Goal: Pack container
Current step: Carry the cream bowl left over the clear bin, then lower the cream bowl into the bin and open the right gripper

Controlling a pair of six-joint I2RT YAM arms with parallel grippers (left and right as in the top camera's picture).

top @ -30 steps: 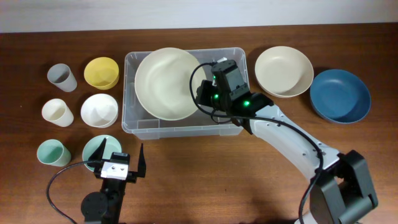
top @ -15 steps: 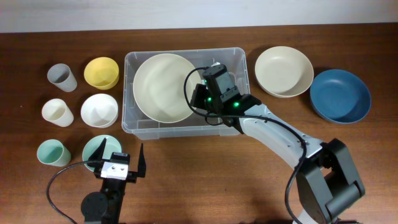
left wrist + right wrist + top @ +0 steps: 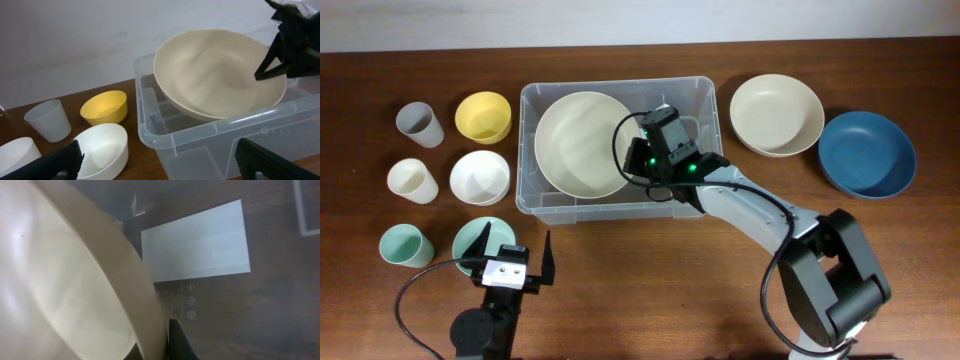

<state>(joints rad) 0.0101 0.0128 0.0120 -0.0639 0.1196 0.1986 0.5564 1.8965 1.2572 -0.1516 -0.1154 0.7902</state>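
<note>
The clear plastic container (image 3: 535, 195) stands at the table's middle; it also shows in the left wrist view (image 3: 200, 145). A large cream bowl (image 3: 580, 140) tilts inside it, also seen in the left wrist view (image 3: 210, 70) and the right wrist view (image 3: 65, 280). My right gripper (image 3: 638, 158) is shut on the bowl's right rim, inside the container (image 3: 260, 320). The container's white label (image 3: 197, 240) shows below. My left gripper (image 3: 512, 258) is open and empty near the front edge, left of the container.
Left of the container stand a yellow bowl (image 3: 483, 116), a white bowl (image 3: 480, 177), a green bowl (image 3: 472, 238), and grey (image 3: 419, 124), white (image 3: 411, 180) and green (image 3: 404, 245) cups. A cream bowl (image 3: 776, 114) and a blue bowl (image 3: 866, 153) sit to the right.
My right gripper has moved left and down with the large cream bowl, lowering it further into the container. The left arm has not moved.
</note>
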